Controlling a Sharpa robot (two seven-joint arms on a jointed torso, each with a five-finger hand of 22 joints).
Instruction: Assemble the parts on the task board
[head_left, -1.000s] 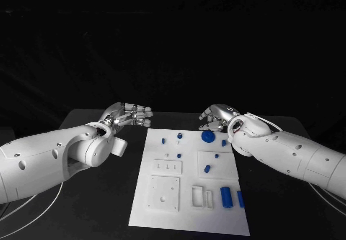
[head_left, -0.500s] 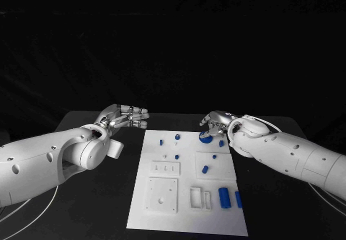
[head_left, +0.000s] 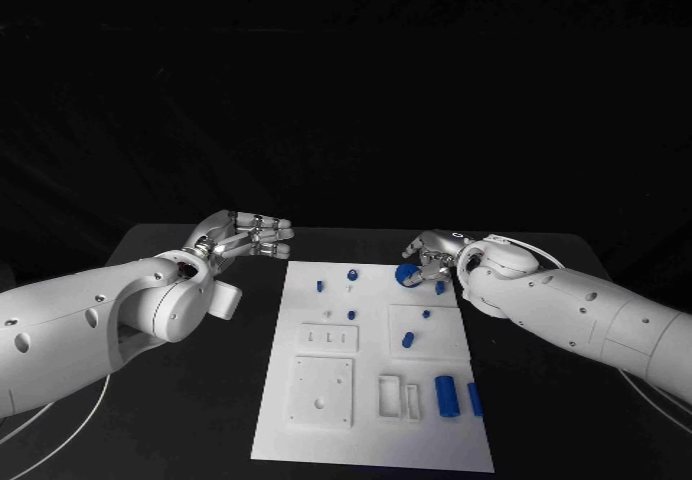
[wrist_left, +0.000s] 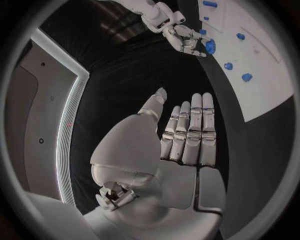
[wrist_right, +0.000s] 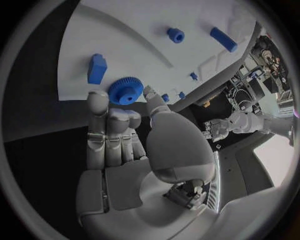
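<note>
Since prev frames, right hand (head_left: 431, 254) has come lower onto the task board's (head_left: 372, 430) far right corner w/ the blue gear (head_left: 407, 272). Gear now sits at that far edge, btwn thumb and fingertips (wrist_right: 97, 97), not yet gripped; whether it touches the plate, can't tell. Left hand (head_left: 245, 236) hovers off the board's far left corner over the black table (head_left: 173, 400), holding nothing, fingers (wrist_left: 190, 125) straight and side by side, thumb apart.
</note>
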